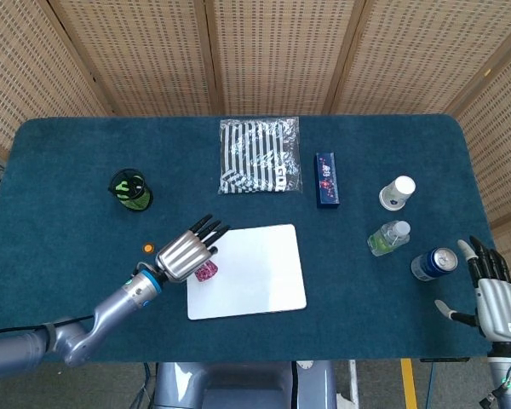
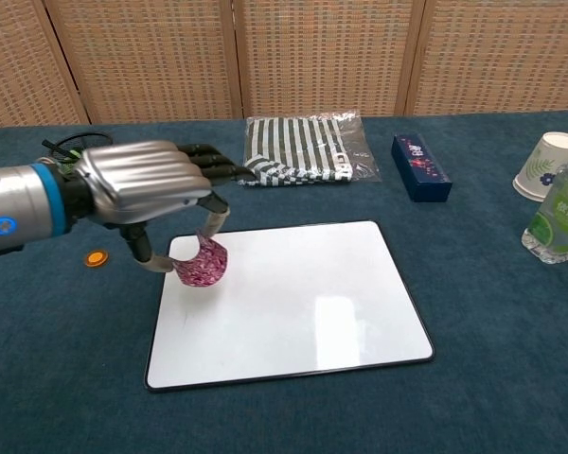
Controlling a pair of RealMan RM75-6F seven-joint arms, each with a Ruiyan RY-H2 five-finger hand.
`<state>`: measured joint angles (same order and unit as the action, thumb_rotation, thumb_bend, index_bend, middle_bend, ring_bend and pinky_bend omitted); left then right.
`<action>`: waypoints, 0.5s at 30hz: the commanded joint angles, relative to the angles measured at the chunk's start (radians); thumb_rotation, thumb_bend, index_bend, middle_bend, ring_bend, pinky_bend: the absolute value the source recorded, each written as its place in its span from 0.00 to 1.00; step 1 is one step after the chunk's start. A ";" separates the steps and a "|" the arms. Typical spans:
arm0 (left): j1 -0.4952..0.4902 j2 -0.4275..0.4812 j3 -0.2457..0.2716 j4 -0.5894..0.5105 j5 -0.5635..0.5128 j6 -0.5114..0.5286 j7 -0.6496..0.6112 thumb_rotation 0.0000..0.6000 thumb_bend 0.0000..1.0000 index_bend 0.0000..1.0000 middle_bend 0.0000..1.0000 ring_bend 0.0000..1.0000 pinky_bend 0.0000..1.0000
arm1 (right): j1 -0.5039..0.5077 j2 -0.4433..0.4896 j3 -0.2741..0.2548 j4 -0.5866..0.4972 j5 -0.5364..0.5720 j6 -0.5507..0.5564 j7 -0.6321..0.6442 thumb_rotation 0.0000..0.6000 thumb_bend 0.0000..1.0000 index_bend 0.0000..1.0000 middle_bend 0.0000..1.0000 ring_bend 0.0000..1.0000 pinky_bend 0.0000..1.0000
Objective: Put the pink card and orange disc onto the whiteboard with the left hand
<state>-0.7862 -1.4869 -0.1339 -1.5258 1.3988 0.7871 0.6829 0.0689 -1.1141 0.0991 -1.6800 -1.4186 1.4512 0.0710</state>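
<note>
My left hand (image 1: 187,250) (image 2: 147,184) hovers over the left edge of the whiteboard (image 1: 255,273) (image 2: 303,303). It pinches the pink patterned card (image 1: 206,272) (image 2: 202,266), bent into a curve, just above the board's left part. The small orange disc (image 1: 147,249) (image 2: 97,257) lies on the blue cloth to the left of the board, apart from the hand. My right hand (image 1: 494,294) rests at the table's front right corner with its fingers spread and nothing in it.
A green mesh pen cup (image 1: 132,190) (image 2: 87,165) stands back left. A striped packet (image 1: 259,155) (image 2: 303,148) and a dark blue box (image 1: 326,179) (image 2: 420,167) lie behind the board. A paper cup (image 1: 398,192), a bottle (image 1: 388,238) and a can (image 1: 433,263) stand at the right.
</note>
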 commanded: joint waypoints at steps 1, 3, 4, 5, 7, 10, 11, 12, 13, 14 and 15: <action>-0.054 -0.086 -0.033 0.039 -0.091 -0.041 0.080 1.00 0.19 0.42 0.00 0.00 0.00 | 0.000 0.001 0.001 0.001 0.003 -0.003 0.008 1.00 0.00 0.00 0.00 0.00 0.00; -0.067 -0.109 -0.037 0.053 -0.116 -0.042 0.106 1.00 0.17 0.31 0.00 0.00 0.00 | 0.000 0.003 0.001 0.002 0.003 -0.003 0.015 1.00 0.00 0.00 0.00 0.00 0.00; -0.072 -0.118 -0.038 0.059 -0.126 -0.041 0.118 1.00 0.16 0.21 0.00 0.00 0.00 | 0.000 0.003 0.001 0.003 0.003 -0.004 0.018 1.00 0.00 0.00 0.00 0.00 0.00; -0.077 -0.126 -0.038 0.064 -0.136 -0.038 0.128 1.00 0.15 0.14 0.00 0.00 0.00 | -0.001 0.004 0.001 0.003 0.004 -0.004 0.020 1.00 0.00 0.00 0.00 0.00 0.00; -0.084 -0.139 -0.038 0.070 -0.159 -0.033 0.145 1.00 0.13 0.02 0.00 0.00 0.00 | -0.001 0.006 0.001 0.004 0.005 -0.006 0.026 1.00 0.00 0.00 0.00 0.00 0.00; -0.090 -0.139 -0.035 0.063 -0.177 -0.026 0.156 1.00 0.11 0.00 0.00 0.00 0.00 | -0.001 0.007 0.002 0.005 0.007 -0.007 0.030 1.00 0.00 0.00 0.00 0.00 0.00; -0.091 -0.133 -0.033 0.055 -0.184 -0.022 0.157 1.00 0.11 0.00 0.00 0.00 0.00 | -0.001 0.007 0.002 0.005 0.007 -0.007 0.030 1.00 0.00 0.00 0.00 0.00 0.00; -0.091 -0.128 -0.032 0.048 -0.188 -0.019 0.157 1.00 0.11 0.00 0.00 0.00 0.00 | -0.001 0.007 0.002 0.005 0.007 -0.007 0.031 1.00 0.00 0.00 0.00 0.00 0.00; -0.091 -0.121 -0.030 0.039 -0.191 -0.015 0.157 1.00 0.11 0.00 0.00 0.00 0.00 | -0.001 0.007 0.002 0.004 0.007 -0.008 0.031 1.00 0.00 0.00 0.00 0.00 0.00; -0.090 -0.110 -0.027 0.026 -0.193 -0.009 0.157 1.00 0.11 0.00 0.00 0.00 0.00 | -0.001 0.008 0.002 0.003 0.007 -0.008 0.032 1.00 0.00 0.00 0.00 0.00 0.00; -0.088 -0.099 -0.025 0.017 -0.193 -0.003 0.156 1.00 0.11 0.00 0.00 0.00 0.00 | -0.001 0.008 0.002 0.003 0.008 -0.008 0.033 1.00 0.00 0.00 0.00 0.00 0.00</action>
<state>-0.8756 -1.5999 -0.1631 -1.4954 1.2095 0.7752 0.8392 0.0683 -1.1062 0.1013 -1.6770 -1.4111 1.4430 0.1035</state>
